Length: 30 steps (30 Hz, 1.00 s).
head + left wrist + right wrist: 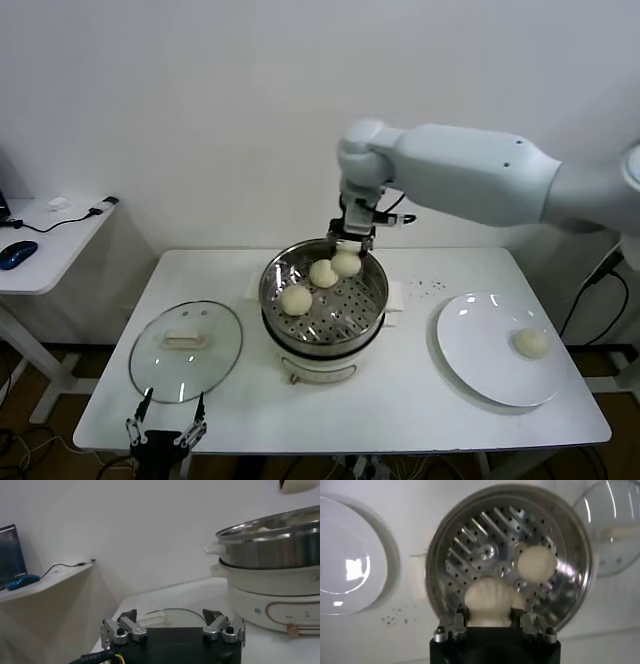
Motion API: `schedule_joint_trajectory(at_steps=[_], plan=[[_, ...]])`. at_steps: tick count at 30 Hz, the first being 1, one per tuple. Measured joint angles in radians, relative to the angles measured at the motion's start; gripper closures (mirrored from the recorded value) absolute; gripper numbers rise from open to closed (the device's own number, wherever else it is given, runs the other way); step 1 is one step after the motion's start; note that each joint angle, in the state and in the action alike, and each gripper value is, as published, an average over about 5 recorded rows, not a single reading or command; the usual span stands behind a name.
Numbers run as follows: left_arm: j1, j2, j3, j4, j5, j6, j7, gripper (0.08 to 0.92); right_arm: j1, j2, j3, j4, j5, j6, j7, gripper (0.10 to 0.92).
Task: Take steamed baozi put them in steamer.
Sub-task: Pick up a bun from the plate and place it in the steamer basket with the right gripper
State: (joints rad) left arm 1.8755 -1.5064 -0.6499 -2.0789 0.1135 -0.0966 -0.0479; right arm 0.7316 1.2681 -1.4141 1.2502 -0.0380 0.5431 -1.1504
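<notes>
1. The right gripper (350, 245) holds a steamed baozi (346, 263) clamped between its jaws over the far side of the steamer (290, 330); 2 others lie on the tray, 1 waits on the right plate (470, 345).
2. Lower it onto bare perforations clear of those 2; part the jaws only once it rests.
3. The left gripper (166, 425) hangs open at the near left edge.

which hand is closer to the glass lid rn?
Left. The left hand hangs open just off the table's front edge, right by the glass lid. The right hand is over the steamer, shut on a baozi, well away from the lid.
</notes>
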Motion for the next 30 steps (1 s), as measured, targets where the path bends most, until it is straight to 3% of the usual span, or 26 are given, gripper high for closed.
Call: schedule_joint_trajectory(at_steps=[22,30], plan=[[-0.007,0.002,0.001,0.019,0.009,-0.002,0.002,0.177,-0.123,0.102,-0.053,0.006,0.039,0.025,0.0,0.439],[-0.009,-0.004,0.006,0.013,0.021,-0.002,0.002,0.177,-0.147,0.093,-0.042,0.004,0.025,0.03,0.0,0.244]])
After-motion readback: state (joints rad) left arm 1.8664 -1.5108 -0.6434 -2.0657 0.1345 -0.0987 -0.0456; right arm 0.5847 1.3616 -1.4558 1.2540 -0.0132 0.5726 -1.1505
